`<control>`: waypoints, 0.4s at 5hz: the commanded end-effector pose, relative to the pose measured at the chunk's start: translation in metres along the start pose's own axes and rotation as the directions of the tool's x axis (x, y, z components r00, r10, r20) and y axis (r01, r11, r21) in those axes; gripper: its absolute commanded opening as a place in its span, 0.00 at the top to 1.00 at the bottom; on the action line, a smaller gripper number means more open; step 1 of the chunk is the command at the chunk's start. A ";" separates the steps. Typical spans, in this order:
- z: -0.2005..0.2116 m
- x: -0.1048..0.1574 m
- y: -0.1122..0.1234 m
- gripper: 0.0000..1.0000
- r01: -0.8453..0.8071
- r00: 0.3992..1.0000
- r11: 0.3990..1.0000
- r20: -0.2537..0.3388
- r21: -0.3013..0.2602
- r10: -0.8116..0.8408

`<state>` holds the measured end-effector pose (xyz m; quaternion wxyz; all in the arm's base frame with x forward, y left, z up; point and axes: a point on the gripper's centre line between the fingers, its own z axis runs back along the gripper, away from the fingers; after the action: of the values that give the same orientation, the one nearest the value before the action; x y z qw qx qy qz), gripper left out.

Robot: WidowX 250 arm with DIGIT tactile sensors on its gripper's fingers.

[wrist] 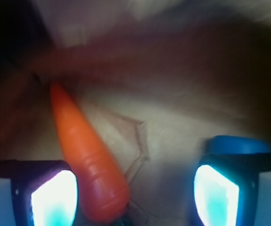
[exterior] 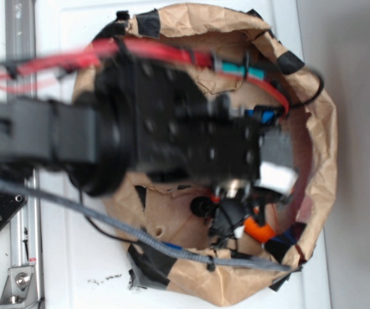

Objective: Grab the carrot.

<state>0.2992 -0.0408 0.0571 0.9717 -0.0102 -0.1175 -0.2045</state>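
The carrot (wrist: 90,160) is glossy orange and tapered. It lies on the brown paper with its thin tip pointing away from me and its thick end close to the camera. My gripper (wrist: 135,197) is open and low over it. The carrot sits inside the gap, right beside the left finger (wrist: 53,197) and well apart from the right finger (wrist: 216,195). In the exterior view only a small orange patch of the carrot (exterior: 260,230) shows under the dark gripper (exterior: 235,221), the arm hiding the rest.
A crumpled brown paper bowl (exterior: 313,122) patched with black tape surrounds the work spot, its walls rising on all sides. A blue object (wrist: 239,143) lies just behind the right finger. Red wires (exterior: 69,61) and a grey cable (exterior: 107,222) cross the scene.
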 end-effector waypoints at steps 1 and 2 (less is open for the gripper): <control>-0.006 -0.015 -0.026 0.00 0.099 0.995 0.995 0.005 -0.015 -0.099; -0.023 -0.010 -0.029 0.00 0.100 0.995 0.994 0.009 -0.034 -0.100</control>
<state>0.2803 -0.0512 0.0220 0.9671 -0.0240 -0.0960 -0.2346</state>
